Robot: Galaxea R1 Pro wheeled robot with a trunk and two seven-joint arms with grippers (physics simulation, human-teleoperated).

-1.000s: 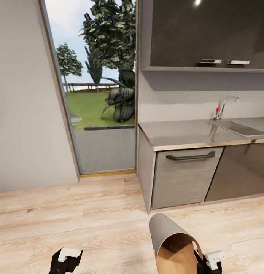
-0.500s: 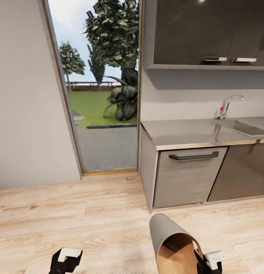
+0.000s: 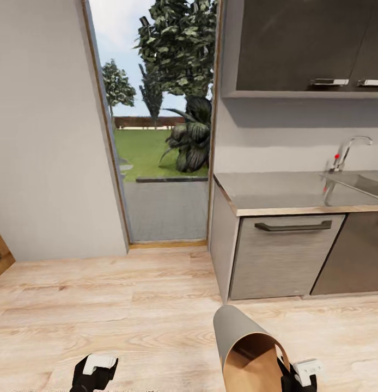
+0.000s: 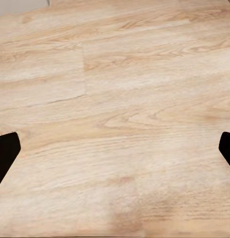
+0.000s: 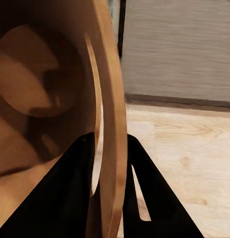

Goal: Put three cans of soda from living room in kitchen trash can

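right gripper point(image 5: 109, 163): clamped on the tash can point(image 3: 249, 348) rim, one finger inside, one outside | tash can: tipped on its side above the wood floor point(image 3: 129, 310), in front of the kitchen counter point(image 3: 276, 193) | left gripper point(image 4: 115, 148): spread open over the floor, holding nothing

A pale grey bin point(image 3: 238, 332) with a brown wood-coloured inside point(image 5: 40, 99) hangs over pale, streaky wood flooring point(image 3: 129, 305). Black grippers carry white patches, left point(image 3: 95, 370) and right point(image 3: 298, 375). Dark grey cupboards point(image 3: 303, 43), a steel-grey worktop point(image 3: 276, 190) and green garden plants point(image 3: 181, 60) fill the background.
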